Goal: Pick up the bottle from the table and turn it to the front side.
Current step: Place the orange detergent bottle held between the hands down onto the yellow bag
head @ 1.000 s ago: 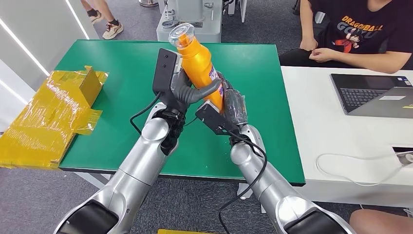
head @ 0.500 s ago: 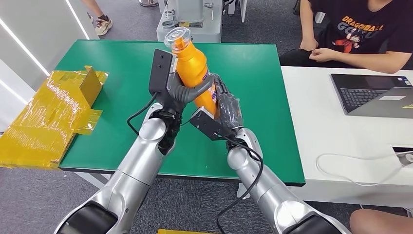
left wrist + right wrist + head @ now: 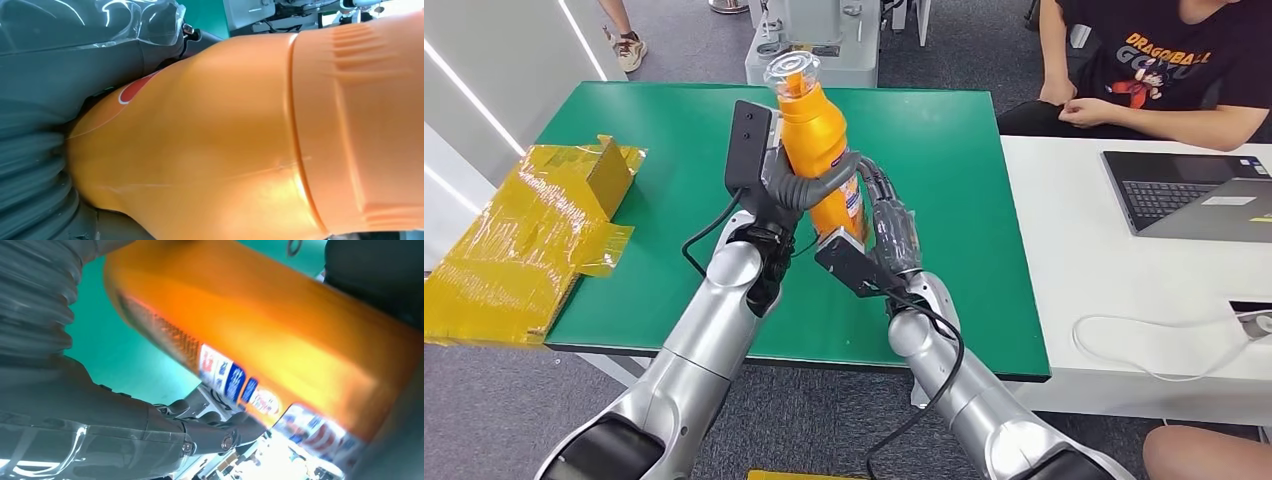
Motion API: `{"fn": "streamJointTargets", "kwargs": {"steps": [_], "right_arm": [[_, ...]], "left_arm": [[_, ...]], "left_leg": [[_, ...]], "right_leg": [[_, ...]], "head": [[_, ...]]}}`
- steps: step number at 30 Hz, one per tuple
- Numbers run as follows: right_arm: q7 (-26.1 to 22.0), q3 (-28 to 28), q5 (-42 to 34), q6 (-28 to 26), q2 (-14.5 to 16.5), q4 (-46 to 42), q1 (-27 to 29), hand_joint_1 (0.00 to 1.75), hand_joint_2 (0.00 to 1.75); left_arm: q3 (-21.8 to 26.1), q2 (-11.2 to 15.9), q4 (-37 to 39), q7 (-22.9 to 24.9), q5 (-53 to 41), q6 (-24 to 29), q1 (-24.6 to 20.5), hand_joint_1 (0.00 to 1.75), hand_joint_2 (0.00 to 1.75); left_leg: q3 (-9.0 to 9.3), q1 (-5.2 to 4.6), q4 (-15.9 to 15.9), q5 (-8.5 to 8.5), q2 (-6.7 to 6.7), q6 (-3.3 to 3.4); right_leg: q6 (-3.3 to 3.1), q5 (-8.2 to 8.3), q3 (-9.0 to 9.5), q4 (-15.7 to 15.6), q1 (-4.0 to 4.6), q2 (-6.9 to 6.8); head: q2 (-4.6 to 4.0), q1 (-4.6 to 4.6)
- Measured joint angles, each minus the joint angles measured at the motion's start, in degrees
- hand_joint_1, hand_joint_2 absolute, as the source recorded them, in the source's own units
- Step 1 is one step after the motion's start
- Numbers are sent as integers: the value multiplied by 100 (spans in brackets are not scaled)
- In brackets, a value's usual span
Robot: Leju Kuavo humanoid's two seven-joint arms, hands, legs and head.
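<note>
One orange bottle (image 3: 821, 150) is in my view, held above the middle of the green worktop (image 3: 674, 200), clear of its surface and nearly upright, its clear cap (image 3: 792, 72) tipped slightly toward the far left corner. I count two hands on it. My left hand (image 3: 799, 185) grips the body from the left, a thick grey finger (image 3: 829, 180) wrapped across its front. My right hand (image 3: 886, 215) holds the lower part from the right, dark fingers (image 3: 220, 432) under plastic film lying along the label (image 3: 235, 382).

From the head view I get the whole arrangement: bottle between the two hands, cap uppermost, base hidden behind the right wrist. The left wrist view adds the bottle's smooth orange shoulder (image 3: 200, 150) and ribbed upper section pressed close against the ribbed grey cover, with a red-and-white mark near the thumb. The right wrist view adds a strip of small blue, white and red printed panels along the side of the bottle; the text is too blurred to read.

Around it I see one crumpled yellow wrapping (image 3: 524, 240) hanging over the left edge of the worktop, one white table (image 3: 1124, 280) against the right edge carrying one laptop (image 3: 1189, 195) and a white cable (image 3: 1144, 340), and one seated person (image 3: 1164, 65) beyond the far right corner.
</note>
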Motion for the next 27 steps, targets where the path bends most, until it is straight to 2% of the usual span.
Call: {"fn": "streamJointTargets", "kwargs": {"steps": [6,15,27], "right_arm": [[-72,-97,-374,-200,-115,-384,213,0,175],[128,-177,-474,-333,-568,-2437,1148,0,175],[6,38,-711,-320,-910,-4181,2013,0,175]], "left_arm": [[128,120,-111,1,-97,177,23,175,175],[456,534,-156,-67,-172,315,130,175,175],[639,1013,-209,-136,-336,410,249,175,175]], "left_leg": [[0,0,-1,0,1,0],[0,0,-2,-1,1,-2],[1,1,-4,-1,2,-2]], "right_leg": [[0,0,0,0,0,1],[0,-1,-1,0,0,2],[-1,-2,-1,1,1,3]], "head": [[0,0],[0,-1],[0,-1]]}}
